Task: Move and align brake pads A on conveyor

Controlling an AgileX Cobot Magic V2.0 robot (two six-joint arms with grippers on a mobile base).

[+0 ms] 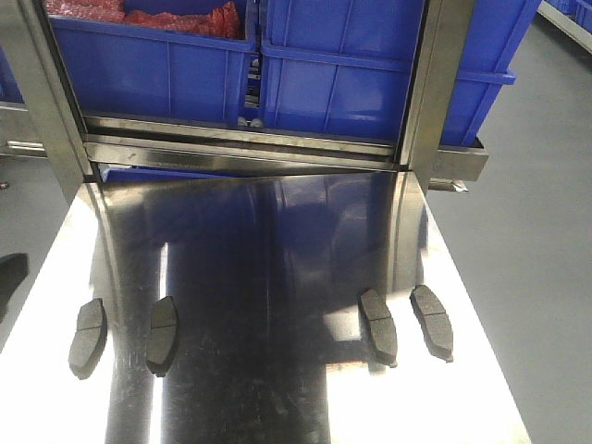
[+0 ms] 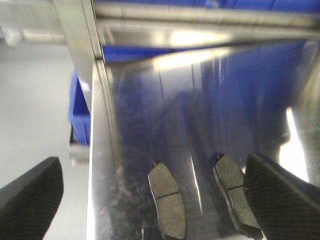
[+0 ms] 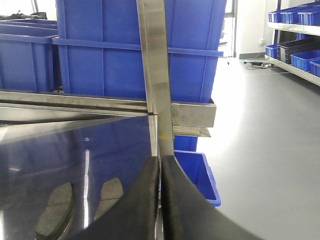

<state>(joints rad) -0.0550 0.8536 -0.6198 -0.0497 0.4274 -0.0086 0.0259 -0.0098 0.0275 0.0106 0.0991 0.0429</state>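
Four brake pads A lie face up on a shiny steel conveyor point(image 1: 277, 240), in two pairs near its front. The left pair are one pad point(image 1: 88, 337) and its neighbour point(image 1: 163, 335); the right pair are a third point(image 1: 378, 326) and a fourth point(image 1: 432, 321). My left gripper point(image 2: 152, 200) hangs open above the left pair, one pad point(image 2: 167, 200) between its fingers and another point(image 2: 232, 192) by the right finger point(image 2: 280, 200). My right gripper point(image 3: 160, 200) is shut on nothing, with two pads point(image 3: 55, 210) point(image 3: 111, 195) to its left.
Blue crates point(image 1: 342, 74) sit on a steel rack behind the conveyor, framed by two upright steel posts point(image 1: 435, 83). A blue bin point(image 3: 200, 172) stands on the grey floor beside the conveyor's right edge. Shelves with blue bins point(image 3: 300, 55) line the far right.
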